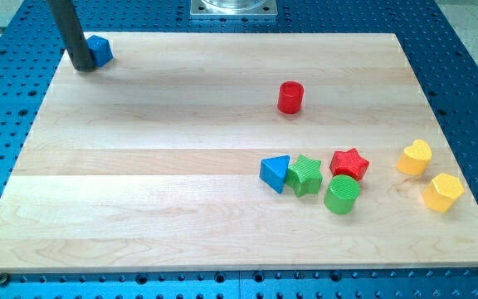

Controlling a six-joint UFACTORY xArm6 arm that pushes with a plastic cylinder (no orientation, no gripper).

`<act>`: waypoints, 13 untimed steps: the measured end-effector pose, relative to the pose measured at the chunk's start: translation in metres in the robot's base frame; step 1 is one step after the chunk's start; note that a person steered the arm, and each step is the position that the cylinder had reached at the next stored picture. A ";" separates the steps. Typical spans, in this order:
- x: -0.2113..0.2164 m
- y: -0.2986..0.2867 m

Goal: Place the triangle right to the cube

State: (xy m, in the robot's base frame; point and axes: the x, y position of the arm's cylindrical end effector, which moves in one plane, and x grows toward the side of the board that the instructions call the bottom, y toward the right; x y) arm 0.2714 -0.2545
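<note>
The blue cube [99, 50] sits at the board's top left corner. My tip [82, 66] rests on the board right against the cube's left side. The blue triangle [275, 173] lies far off, right of centre toward the view's bottom, touching the green star [305, 174] on its right.
A red cylinder [290, 97] stands alone above the cluster. A red star [349, 164] and a green cylinder [342, 194] sit right of the green star. A yellow heart [415, 157] and a yellow hexagon [443, 192] lie near the wooden board's [139, 166] right edge.
</note>
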 end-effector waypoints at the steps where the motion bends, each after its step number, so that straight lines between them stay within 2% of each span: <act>1: -0.001 0.013; 2: 0.045 0.037; 3: 0.130 0.079; 4: 0.232 0.117; 5: 0.301 0.162; 6: 0.301 0.240; 9: 0.277 0.301; 12: 0.184 0.301; 13: 0.145 0.249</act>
State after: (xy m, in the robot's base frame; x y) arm 0.4163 -0.0050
